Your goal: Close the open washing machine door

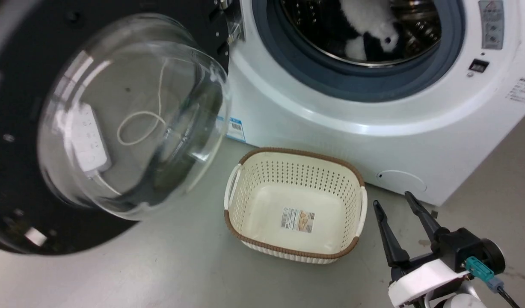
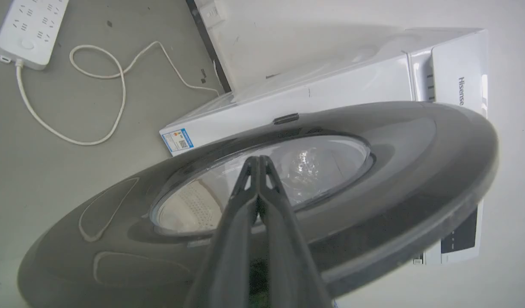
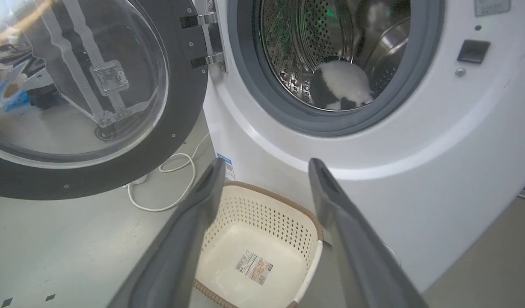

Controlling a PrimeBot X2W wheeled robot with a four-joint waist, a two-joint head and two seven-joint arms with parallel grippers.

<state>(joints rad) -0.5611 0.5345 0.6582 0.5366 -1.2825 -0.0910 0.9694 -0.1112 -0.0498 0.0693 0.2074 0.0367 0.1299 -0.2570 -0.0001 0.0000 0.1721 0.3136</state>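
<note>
Push setup: left gripper (image 2: 259, 160) pinched shut at outer face of washing machine door (image 2: 416, 141), right gripper (image 1: 393, 199) spread, parked clear.

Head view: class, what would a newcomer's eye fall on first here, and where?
The large round black-framed door with its bulging clear glass bowl looms at the left, swung wide open. Upper right, a black-and-white soft toy lies in the steel drum of the white front-loading washing machine. A cream perforated basket stands on the floor before it, near the open right pincer.

Head looks down; all views share door (image 1: 129, 115)
</note>
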